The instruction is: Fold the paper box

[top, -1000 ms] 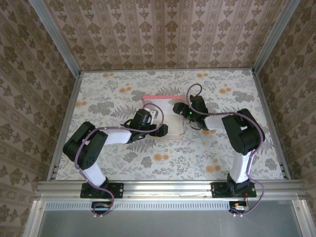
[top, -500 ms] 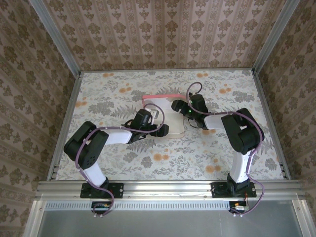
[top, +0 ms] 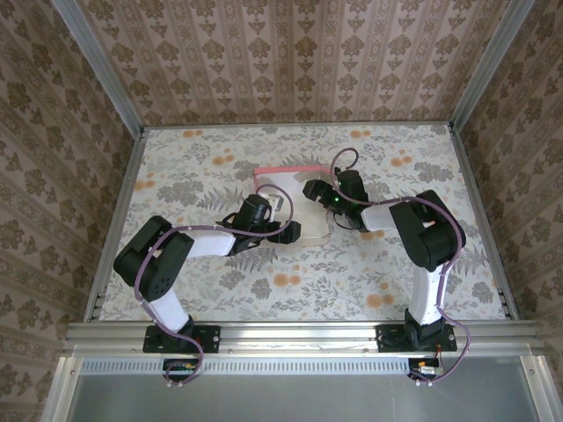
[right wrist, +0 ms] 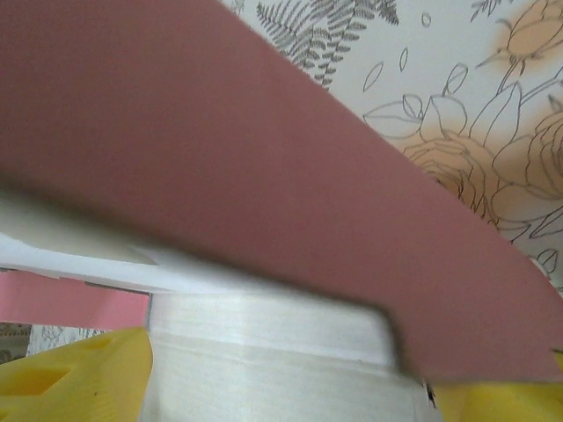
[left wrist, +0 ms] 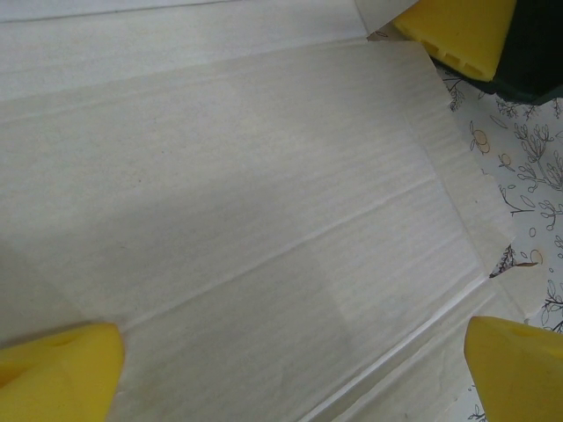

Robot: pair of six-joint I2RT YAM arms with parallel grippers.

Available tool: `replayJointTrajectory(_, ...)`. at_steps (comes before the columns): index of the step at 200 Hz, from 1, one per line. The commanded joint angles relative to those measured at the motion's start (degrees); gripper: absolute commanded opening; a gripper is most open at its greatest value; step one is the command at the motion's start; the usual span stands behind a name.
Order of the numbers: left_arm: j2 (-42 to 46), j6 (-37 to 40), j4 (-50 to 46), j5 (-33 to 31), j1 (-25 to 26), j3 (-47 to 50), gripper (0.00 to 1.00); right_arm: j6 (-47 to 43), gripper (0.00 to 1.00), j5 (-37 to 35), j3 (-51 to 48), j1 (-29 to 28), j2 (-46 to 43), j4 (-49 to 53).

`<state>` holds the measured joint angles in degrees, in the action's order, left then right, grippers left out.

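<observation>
On the flowery table (top: 193, 167), the thin pink card box (top: 283, 186) looks light and bendy, best pinched by a flap edge, and the left gripper (left wrist: 290, 369) and right gripper (right wrist: 290, 387) are wide open, gripping nothing.

Pink and cream in the middle: the thin pink card paper box (top: 299, 215) shows its pale off-white inner side, with a strip of pink along one edge. Around it is the white table cloth (top: 202, 167), printed with grey leaves and orange blossoms. The beige-brown wallpaper walls (top: 299, 53) carry striped damask motifs. The left arm (top: 158, 259) and right arm (top: 431, 237) are black at the joints and white along the links, trailing purple cables (top: 207, 229); a green light (top: 335, 200) glows on the right one. Close up, the left gripper (left wrist: 286, 374) has bright yellow pads (left wrist: 62, 369) against faintly lined off-white card, and the right gripper (right wrist: 281, 391) has yellow pads (right wrist: 79, 374) under a dusky pink flap
</observation>
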<state>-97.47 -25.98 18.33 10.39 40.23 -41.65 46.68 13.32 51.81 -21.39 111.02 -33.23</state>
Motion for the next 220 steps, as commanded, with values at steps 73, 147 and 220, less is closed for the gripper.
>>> replayJointTrajectory(73, -2.2, -1.5, -3.5, 0.7, 1.0, 0.6, 1.00, 0.9, 0.82, 1.7, 1.7, -1.7, 1.1, -2.5)
replayJointTrajectory(147, -2.4, -1.4, -3.6, 0.5, 1.1, 0.7, 1.00, -3.3, 0.80, -0.6, 2.5, -1.8, -1.1, 5.1)
replayJointTrajectory(220, -3.1, -1.5, -3.3, 0.6, 1.1, 0.7, 1.00, -9.3, 0.80, -4.5, 5.1, -1.8, -4.5, 14.9)
